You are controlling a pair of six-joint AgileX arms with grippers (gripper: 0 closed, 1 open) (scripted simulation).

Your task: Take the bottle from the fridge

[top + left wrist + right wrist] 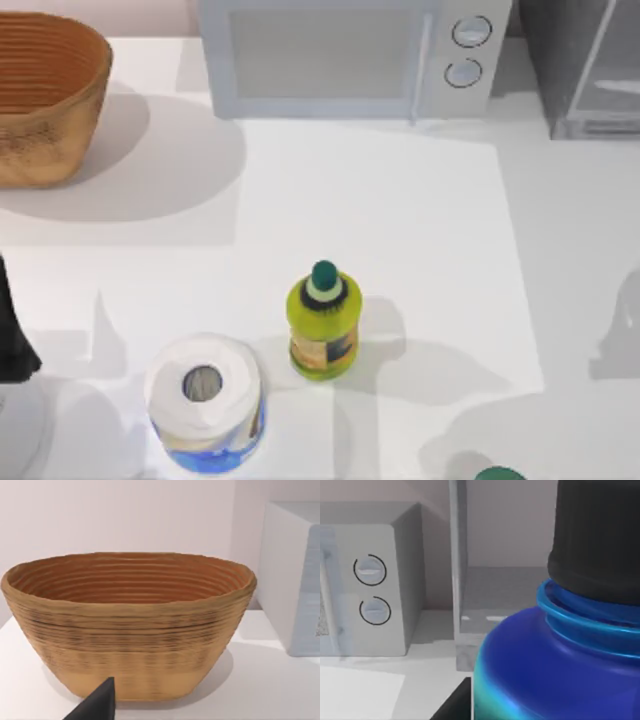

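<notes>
The blue bottle with its black screw cap looms close in the right wrist view, out in front of the fridge. My right gripper is shut on it, one dark finger lying against its side. A teal-green sliver at the table's front right edge is a different thing, seen from above. The fridge stands at the back right, a dark grey box with a pale frame. Its inside shows a bare grey floor. My left arm is parked at the left edge.
A light grey microwave with two knobs stands at the back centre. A woven basket sits at the back left, facing the left wrist camera. A yellow-green bottle and a paper towel roll stand near the front.
</notes>
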